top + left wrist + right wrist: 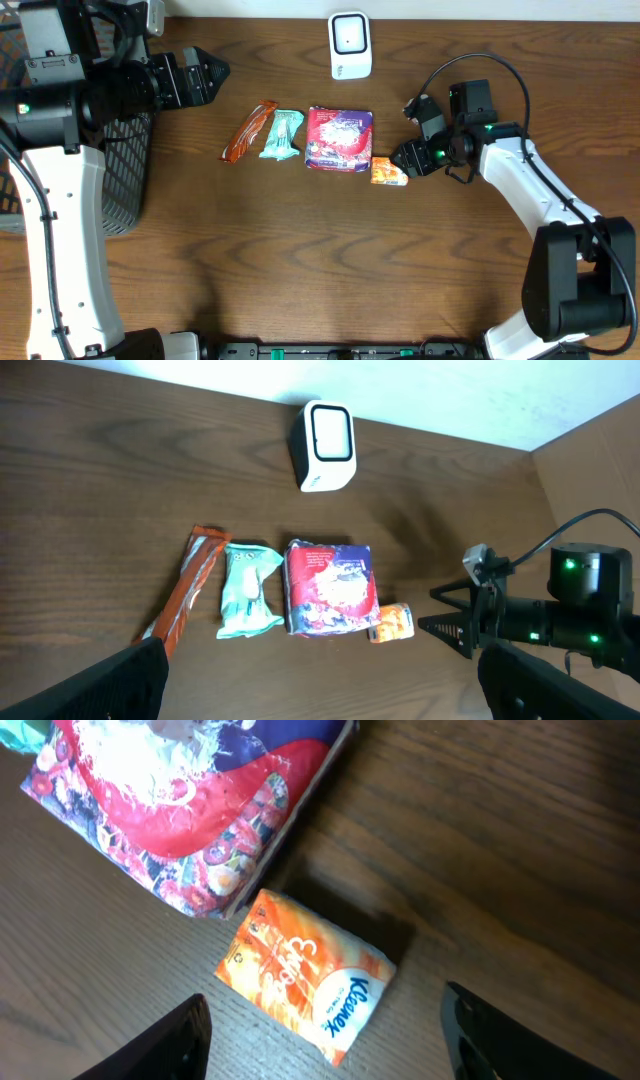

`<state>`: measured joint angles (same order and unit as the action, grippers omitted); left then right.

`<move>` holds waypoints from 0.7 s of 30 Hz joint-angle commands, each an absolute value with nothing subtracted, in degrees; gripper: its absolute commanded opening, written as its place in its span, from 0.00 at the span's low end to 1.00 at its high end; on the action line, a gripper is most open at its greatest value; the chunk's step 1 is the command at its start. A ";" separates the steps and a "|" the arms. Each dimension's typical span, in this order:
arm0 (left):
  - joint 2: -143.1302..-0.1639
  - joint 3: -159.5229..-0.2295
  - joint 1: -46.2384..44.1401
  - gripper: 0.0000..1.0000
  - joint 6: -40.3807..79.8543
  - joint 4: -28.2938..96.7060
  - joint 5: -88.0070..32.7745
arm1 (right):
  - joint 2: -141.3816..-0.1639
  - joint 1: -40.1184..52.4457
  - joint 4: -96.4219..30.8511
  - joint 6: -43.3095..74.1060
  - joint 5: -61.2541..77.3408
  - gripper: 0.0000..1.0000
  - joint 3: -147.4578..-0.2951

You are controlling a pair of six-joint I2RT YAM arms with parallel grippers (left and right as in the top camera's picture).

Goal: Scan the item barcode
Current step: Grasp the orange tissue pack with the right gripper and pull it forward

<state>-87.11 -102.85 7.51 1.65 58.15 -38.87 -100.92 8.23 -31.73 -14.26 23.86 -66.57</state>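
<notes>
Right gripper (pixel 325 1045): jaws apart, nothing held, poised over small orange Kleenex tissue pack (pixel 305 975) lying flat on brown wooden table (pixel 520 840), just beside red-blue snack bag (pixel 190 810). Advice: descend straight, pinch gently, barcode toward white scanner (pixel 350 45).

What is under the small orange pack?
Only the wooden table shows around the orange pack, which lies flat by the red bag. Its underside is covered, so anything printed or tucked there cannot be seen.

Shop-checkout setup: scanner (pixel 350 45), wire basket (pixel 125 170), packaged goods (pixel 340 138) on wooden table (pixel 300 260).
</notes>
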 commanded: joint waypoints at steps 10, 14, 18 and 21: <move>-87.33 -103.07 7.64 0.98 1.52 58.15 -39.40 | -109.54 8.71 -27.88 -14.59 26.11 0.48 -66.63; -87.33 -103.09 7.64 0.98 1.52 58.15 -39.42 | -109.10 8.73 -30.30 -11.68 27.86 0.33 -66.67; -87.33 -103.07 7.64 0.98 1.52 58.15 -39.42 | -107.55 8.71 -34.04 -8.69 27.73 0.33 -66.83; -87.33 -103.07 7.64 0.98 1.52 58.17 -39.42 | -105.21 8.67 -38.30 -7.14 25.47 0.34 -68.64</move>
